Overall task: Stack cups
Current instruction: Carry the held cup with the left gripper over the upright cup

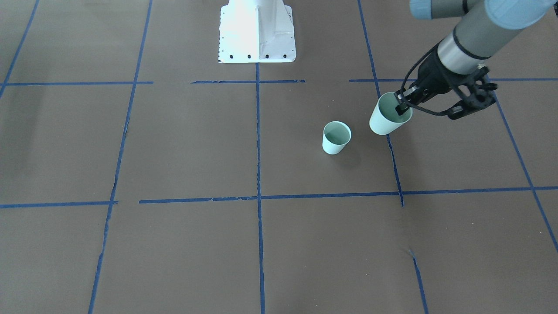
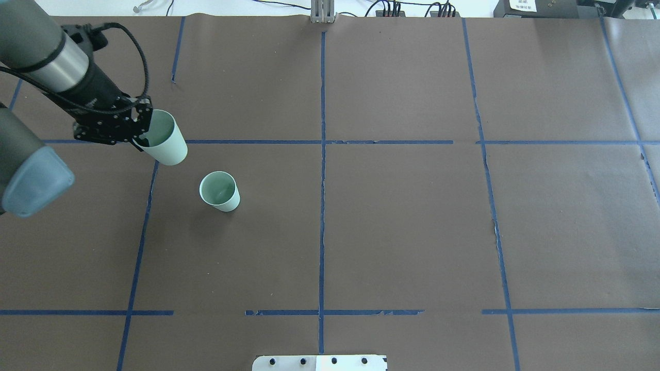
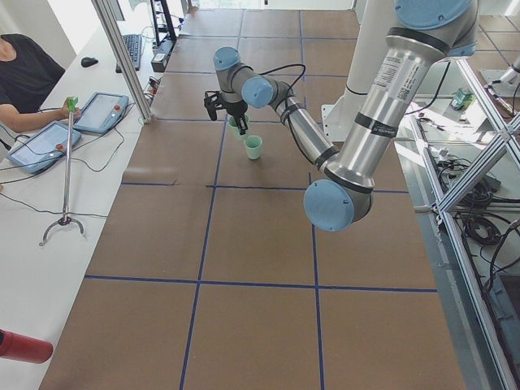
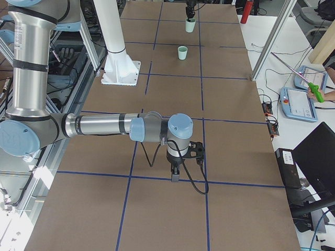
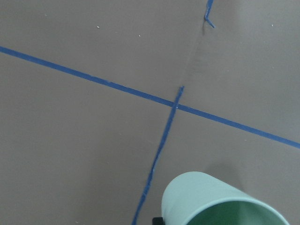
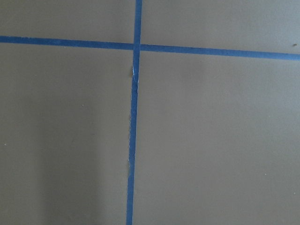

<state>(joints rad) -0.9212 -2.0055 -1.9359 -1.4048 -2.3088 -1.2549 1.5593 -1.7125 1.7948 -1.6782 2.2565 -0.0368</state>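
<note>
Brown paper covers the table (image 1: pixel 196 144), w/ blue tape lines (image 1: pixel 258 144) marking a grid, and the white robot base (image 1: pixel 257 32) sits at the table's edge.

Left gripper (image 1: pixel 399 107) is clamped on the rim of one mint-green cup (image 1: pixel 386 120): one finger sits inside the mouth, the other outside the wall. This held cup is about upright, mouth toward the gripper and base pointing away. It looks clear of the paper (the left wrist view shows its shadow on the surface beyond it). In the overhead view it hangs over a tape crossing on the robot's left side.

The second cup (image 1: pixel 336 138) stands upright on the table w/ its mouth up and the darker green inside visible. It is near the held cup but not touching it, a bit closer to the robot base and more toward the table's middle.

Right gripper (image 4: pixel 175 175) shows only in the exterior right view, up in the air over a tape line and well apart from both cups. Can't tell if its fingers are apart or together. The right wrist cam shows only paper and tape.
</note>
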